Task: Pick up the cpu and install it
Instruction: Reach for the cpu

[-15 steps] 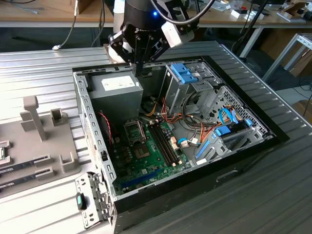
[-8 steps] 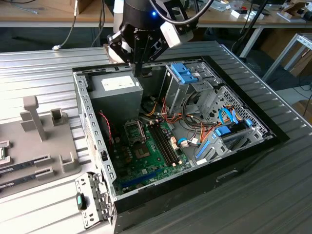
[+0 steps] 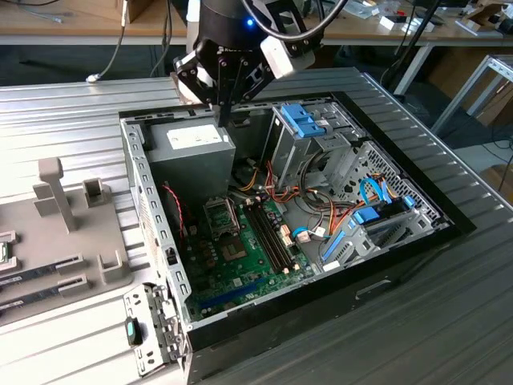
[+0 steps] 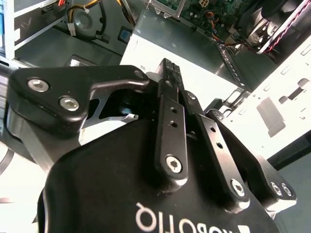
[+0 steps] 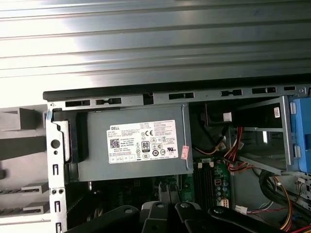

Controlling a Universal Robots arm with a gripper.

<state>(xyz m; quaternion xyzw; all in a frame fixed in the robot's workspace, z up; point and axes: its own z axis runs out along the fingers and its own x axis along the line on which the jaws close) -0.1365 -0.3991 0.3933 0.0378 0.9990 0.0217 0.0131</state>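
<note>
My gripper hangs over the open computer case, its black fingers pointing down at the top of the grey power-supply box. In the second wrist view the gripper has its two fingers pressed together, shut, with the tips just above the box's white label. I see nothing between the tips. The cpu is partly in view, in the grey fixture at the exterior view's left edge. The dark metal socket frame sits on the green motherboard, below the box in the exterior view. The first wrist view looks down on the power-supply box.
A blue-handled drive cage stands to the exterior view's right of the gripper, with bundles of cables below it. Black memory slots run beside the socket. A grey fixture with memory sticks lies on the ribbed table at the left.
</note>
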